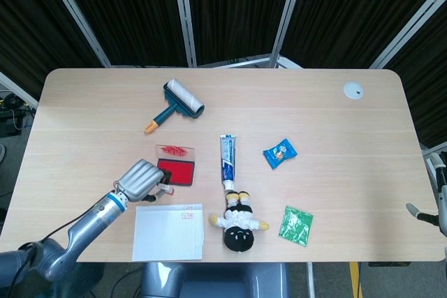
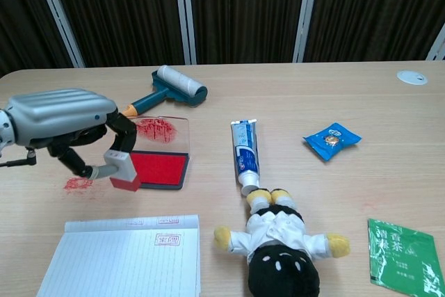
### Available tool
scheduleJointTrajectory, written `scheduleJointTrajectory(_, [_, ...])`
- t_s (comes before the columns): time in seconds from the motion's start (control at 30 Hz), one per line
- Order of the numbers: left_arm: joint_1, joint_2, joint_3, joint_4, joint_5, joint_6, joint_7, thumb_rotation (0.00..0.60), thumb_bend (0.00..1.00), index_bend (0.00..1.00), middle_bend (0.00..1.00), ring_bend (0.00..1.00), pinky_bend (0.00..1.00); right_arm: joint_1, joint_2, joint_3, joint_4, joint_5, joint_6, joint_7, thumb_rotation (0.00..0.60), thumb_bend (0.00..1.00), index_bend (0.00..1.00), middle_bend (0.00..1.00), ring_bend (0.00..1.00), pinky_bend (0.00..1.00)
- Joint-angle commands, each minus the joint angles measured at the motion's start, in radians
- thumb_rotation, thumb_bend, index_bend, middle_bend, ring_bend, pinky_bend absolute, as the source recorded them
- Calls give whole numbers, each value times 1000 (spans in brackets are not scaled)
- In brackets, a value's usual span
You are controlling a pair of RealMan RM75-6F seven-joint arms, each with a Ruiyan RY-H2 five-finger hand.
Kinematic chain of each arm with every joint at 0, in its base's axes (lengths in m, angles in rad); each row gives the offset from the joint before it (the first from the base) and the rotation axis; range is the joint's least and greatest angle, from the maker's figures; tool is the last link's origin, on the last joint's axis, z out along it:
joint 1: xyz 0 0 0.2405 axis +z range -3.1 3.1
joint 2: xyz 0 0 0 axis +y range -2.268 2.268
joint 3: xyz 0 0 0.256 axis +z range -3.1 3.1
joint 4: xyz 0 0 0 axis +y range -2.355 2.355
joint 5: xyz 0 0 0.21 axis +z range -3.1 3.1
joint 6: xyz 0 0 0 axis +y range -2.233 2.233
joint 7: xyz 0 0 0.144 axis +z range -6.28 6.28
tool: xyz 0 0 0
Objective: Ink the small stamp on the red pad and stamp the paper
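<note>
My left hand [image 2: 59, 117] [image 1: 140, 179] holds the small stamp [image 2: 124, 169] [image 1: 166, 188], a white block with a red inked face, in the air just off the near left corner of the red ink pad [image 2: 158, 168] [image 1: 178, 172]. The pad's clear lid [image 2: 161, 130] lies open behind it, smeared red. The lined paper pad [image 2: 125, 263] [image 1: 168, 231] lies nearer the table's front edge and bears a red stamp mark [image 2: 166, 240] [image 1: 187, 215] near its top right. My right hand is at the right edge of the head view.
A lint roller [image 2: 169, 86], a toothpaste tube [image 2: 245, 152], a plush doll [image 2: 279, 244], a blue snack packet [image 2: 332, 138] and a green sachet [image 2: 402, 249] lie around. A red ink smudge [image 2: 78, 183] marks the table left of the pad.
</note>
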Motion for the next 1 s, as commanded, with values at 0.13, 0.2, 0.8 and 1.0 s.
scheduleJointTrajectory(0.13, [50, 12, 69, -73, 42, 38, 103, 600, 450, 616, 568, 825, 884, -3, 3, -1, -3, -4, 3, 3, 600, 0, 0, 0, 0, 0])
scheduleJointTrajectory(0.2, [60, 6, 78, -79, 45, 44, 122, 600, 450, 618, 568, 826, 884, -3, 3, -1, -4, -4, 5, 4, 600, 0, 0, 0, 0, 0])
scheduleJointTrajectory(0.8, [151, -143, 66, -72, -100, 123, 345, 600, 450, 627, 571, 825, 883, -7, 14, 1, -3, -5, 2, 31, 600, 0, 0, 0, 0, 0])
scheduleJointTrajectory(1.0, [163, -170, 61, -51, -109, 140, 372, 600, 450, 627, 571, 825, 883, -7, 16, 1, -2, -5, 1, 38, 600, 0, 0, 0, 0, 0])
